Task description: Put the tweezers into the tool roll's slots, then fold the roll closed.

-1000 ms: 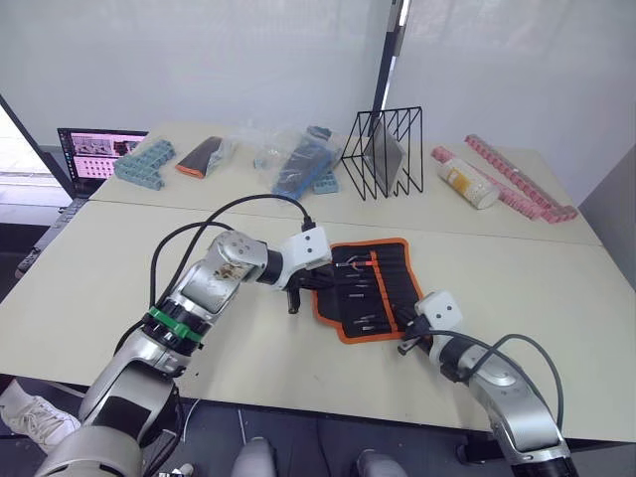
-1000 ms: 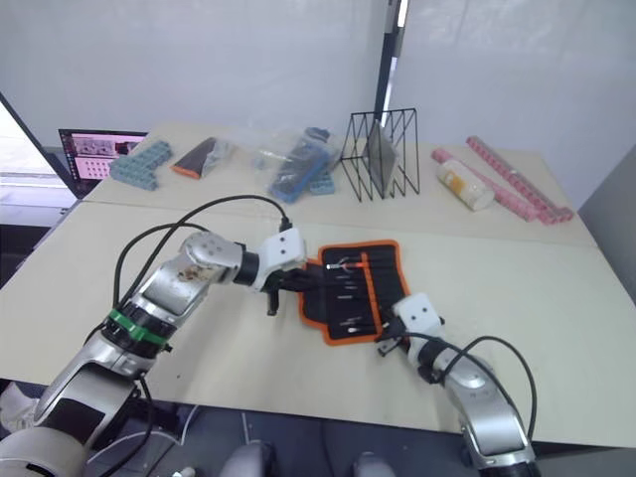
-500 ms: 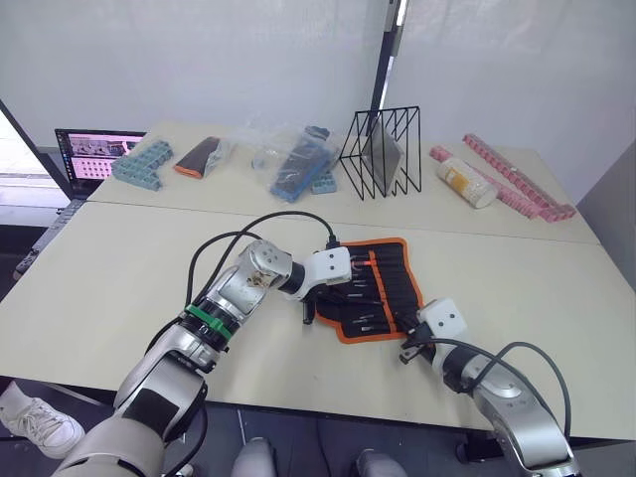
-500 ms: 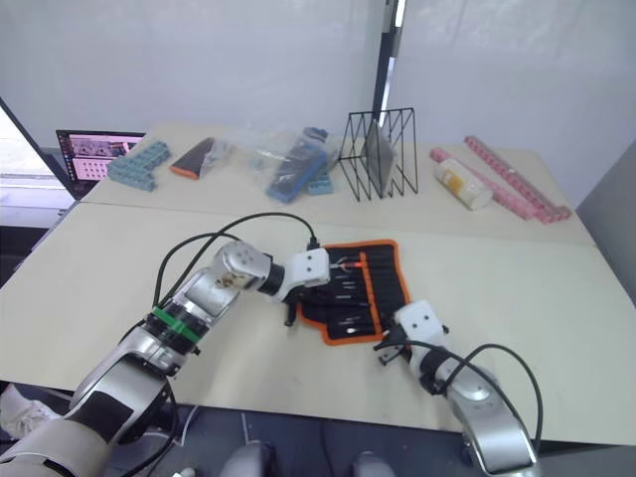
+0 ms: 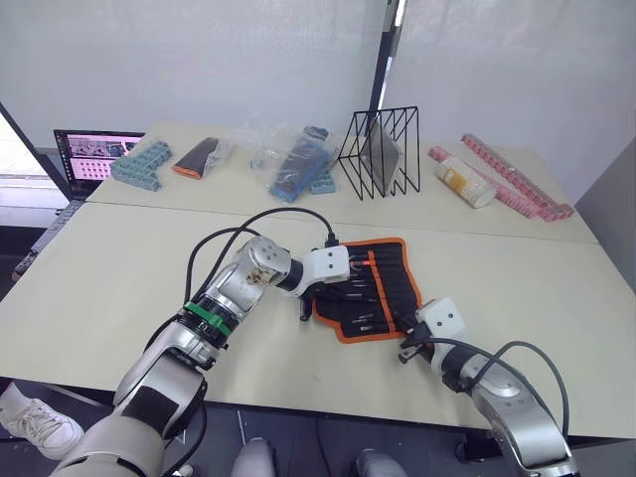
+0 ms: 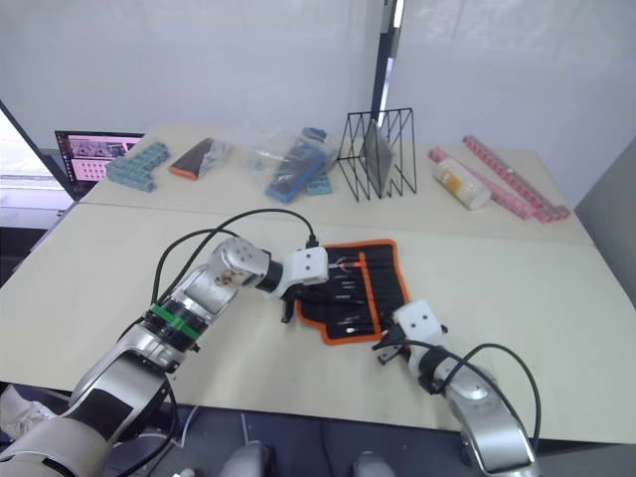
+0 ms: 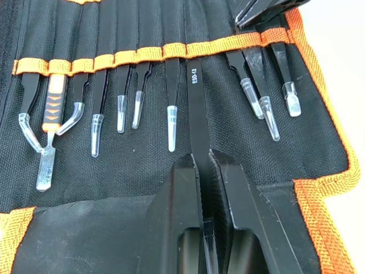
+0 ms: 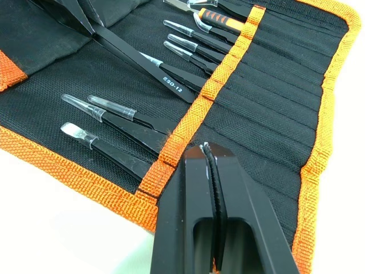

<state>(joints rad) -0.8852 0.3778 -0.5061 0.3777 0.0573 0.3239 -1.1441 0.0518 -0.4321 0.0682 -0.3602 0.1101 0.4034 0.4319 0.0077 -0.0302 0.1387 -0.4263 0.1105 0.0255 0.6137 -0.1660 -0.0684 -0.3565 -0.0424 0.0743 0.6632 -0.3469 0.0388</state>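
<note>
While my left hand (image 7: 204, 188) has its 2 fingers pinched tight on a black tweezer (image 7: 197, 108) marked ESD-12, the blunt end of that tweezer is just reaching the orange stripe (image 7: 148, 52) across the tool roll (image 5: 370, 285). I read this as mid-insertion: the blunt end sits at the mouth of a slot (image 7: 194, 25), between the capped tweezers already seated on either side of it.

The roll lies open and flat on the surface (image 5: 119, 268), nearer me than the wire rack (image 5: 383, 151). My right hand (image 8: 209, 151) is closed, fingers pressed together with nothing between them that I can make out, its tips resting on or just above the stripe near the roll's near edge, beside the last 3 seated tools. It looks set to pin the fabric, though I cannot tell whether it truly touches.

To do this well I want the tweezer kept in line with the slot, flat along the fabric, and pushed straight under the stripe. If I tilt the blunt end down it will likely dig into the weave and drag the roll; if I drift sideways it could snag a neighbour's clear cap. A slow, straight push, right hand bracing, then release only once the stripe grips the shaft.
</note>
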